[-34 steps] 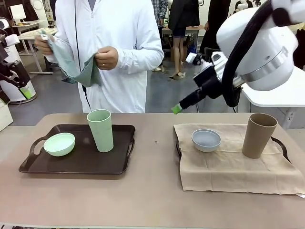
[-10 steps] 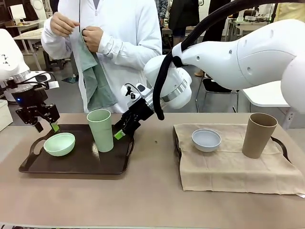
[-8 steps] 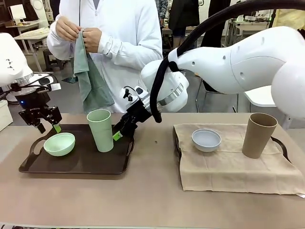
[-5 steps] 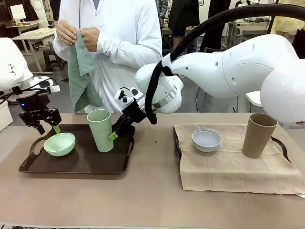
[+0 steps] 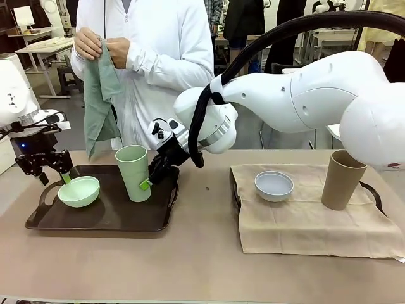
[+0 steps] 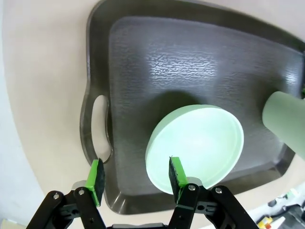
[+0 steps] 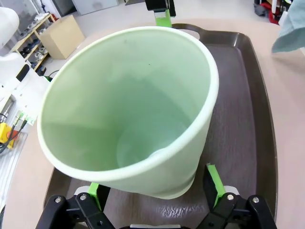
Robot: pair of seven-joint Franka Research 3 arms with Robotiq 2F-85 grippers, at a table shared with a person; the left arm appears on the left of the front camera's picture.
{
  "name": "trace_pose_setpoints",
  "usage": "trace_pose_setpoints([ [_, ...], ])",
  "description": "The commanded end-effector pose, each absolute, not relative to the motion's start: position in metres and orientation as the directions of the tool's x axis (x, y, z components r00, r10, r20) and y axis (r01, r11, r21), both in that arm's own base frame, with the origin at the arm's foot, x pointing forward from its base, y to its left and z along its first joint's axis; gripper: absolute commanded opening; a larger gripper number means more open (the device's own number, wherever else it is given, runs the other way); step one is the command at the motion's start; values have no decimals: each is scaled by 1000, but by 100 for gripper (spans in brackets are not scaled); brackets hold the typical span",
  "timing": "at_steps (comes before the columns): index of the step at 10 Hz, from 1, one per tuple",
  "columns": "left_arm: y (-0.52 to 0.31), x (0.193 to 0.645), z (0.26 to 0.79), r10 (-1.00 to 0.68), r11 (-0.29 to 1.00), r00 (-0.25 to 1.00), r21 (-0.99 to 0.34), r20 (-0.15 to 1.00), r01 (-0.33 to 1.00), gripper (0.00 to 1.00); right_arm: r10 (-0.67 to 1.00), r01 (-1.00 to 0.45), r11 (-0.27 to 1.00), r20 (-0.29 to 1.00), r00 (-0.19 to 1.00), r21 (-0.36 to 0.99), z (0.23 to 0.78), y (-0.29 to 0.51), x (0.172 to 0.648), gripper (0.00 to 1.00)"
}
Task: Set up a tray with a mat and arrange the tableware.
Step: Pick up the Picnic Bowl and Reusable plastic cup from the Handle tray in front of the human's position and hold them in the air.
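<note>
Mint green cup [image 7: 128,95] now straddled by right pincer [image 7: 153,184], jaws open.

On the dark tray [image 5: 101,218], the green cup [image 5: 133,172] hides the farther finger of the right gripper [image 5: 147,182]. From the right wrist, its wide rim covers much of the tray's floor and the top of one pad [image 7: 95,189], so whether that pad touches the cup cannot be told. From the left wrist, the cup and the tray's side by it run off the right edge, and a finger of the left gripper [image 6: 137,174] covers part of the rim of the green bowl [image 6: 200,143]. Right of the dark tray, a second tray [image 5: 236,193] lies mostly hidden under the beige mat [image 5: 304,221], whose near corner is cut off.
</note>
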State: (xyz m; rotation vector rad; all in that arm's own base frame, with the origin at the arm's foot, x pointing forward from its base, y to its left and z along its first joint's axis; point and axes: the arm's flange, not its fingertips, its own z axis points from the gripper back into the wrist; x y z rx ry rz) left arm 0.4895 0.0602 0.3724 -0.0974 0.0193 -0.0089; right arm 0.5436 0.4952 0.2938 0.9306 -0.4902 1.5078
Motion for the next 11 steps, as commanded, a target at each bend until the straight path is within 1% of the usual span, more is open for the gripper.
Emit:
trace_pose_setpoints([
  [1, 65, 496, 368, 8, 998, 999, -68, -37, -10, 70, 629, -959, -182, 775, 57, 218, 294, 502, 547, 100],
  [5, 58, 504, 349, -13, 996, 996, -88, -85, 6, 70, 621, -958, -225, 784, 2, 180, 293, 513, 546, 100],
  [8, 53, 506, 347, -19, 997, 994, -77, -107, 11, 70, 610, -946, -277, 792, -35, 172, 289, 518, 547, 100],
  [9, 53, 506, 348, -23, 996, 994, -82, -106, 14, 55, 608, -945, -287, 793, -52, 158, 288, 519, 547, 62],
  [10, 52, 505, 347, -27, 996, 994, -84, -105, 18, 16, 608, -943, -292, 792, -52, 162, 287, 519, 547, 41],
  [11, 52, 506, 347, -33, 996, 994, -85, -107, 23, 0, 607, -943, -291, 793, -50, 163, 287, 520, 547, 3],
])
